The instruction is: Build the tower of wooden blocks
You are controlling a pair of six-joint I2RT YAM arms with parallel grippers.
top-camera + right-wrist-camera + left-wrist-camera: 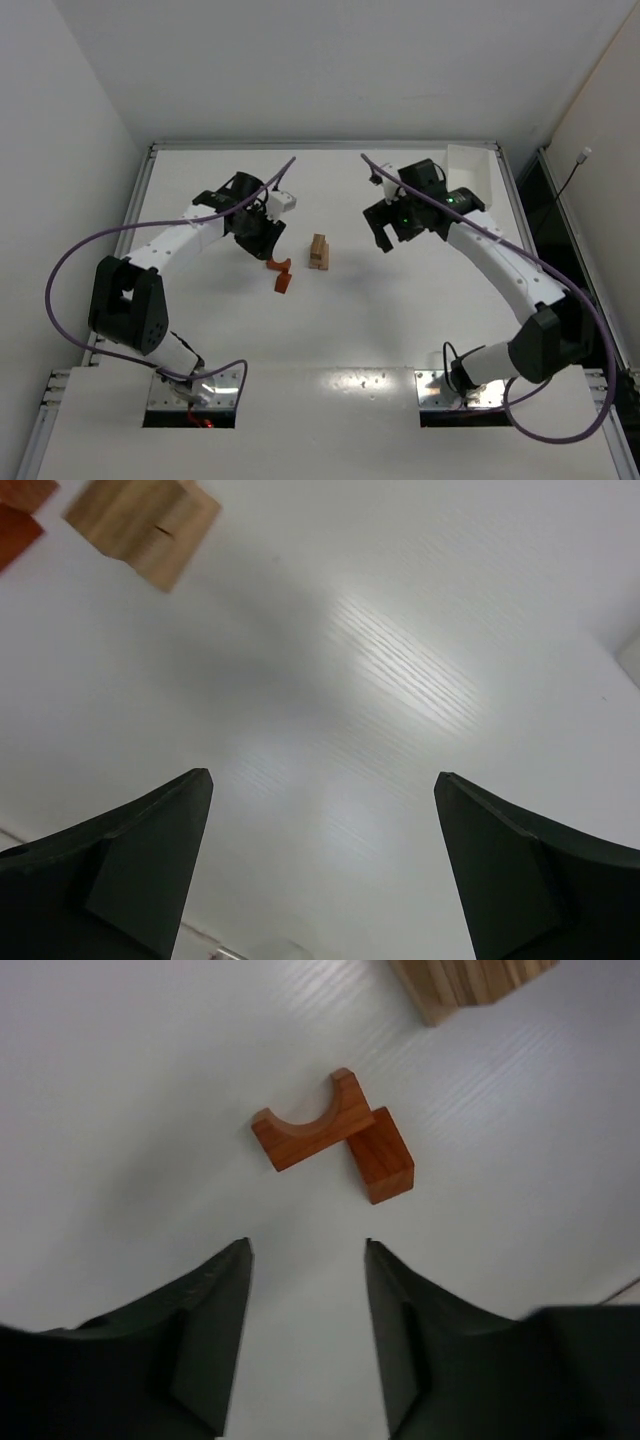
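A small stack of pale tan wood blocks stands mid-table. It also shows in the left wrist view and the right wrist view. A reddish-orange arch block lies on its side to the stack's left, touching a reddish-orange rectangular block. Both show in the left wrist view, the arch and the block. My left gripper is open and empty, just short of the orange pieces. My right gripper is wide open and empty, to the right of the stack.
A white rectangular box stands at the table's back right corner, behind my right arm. A raised rim runs along the table's far edge. Purple cables loop off both arms.
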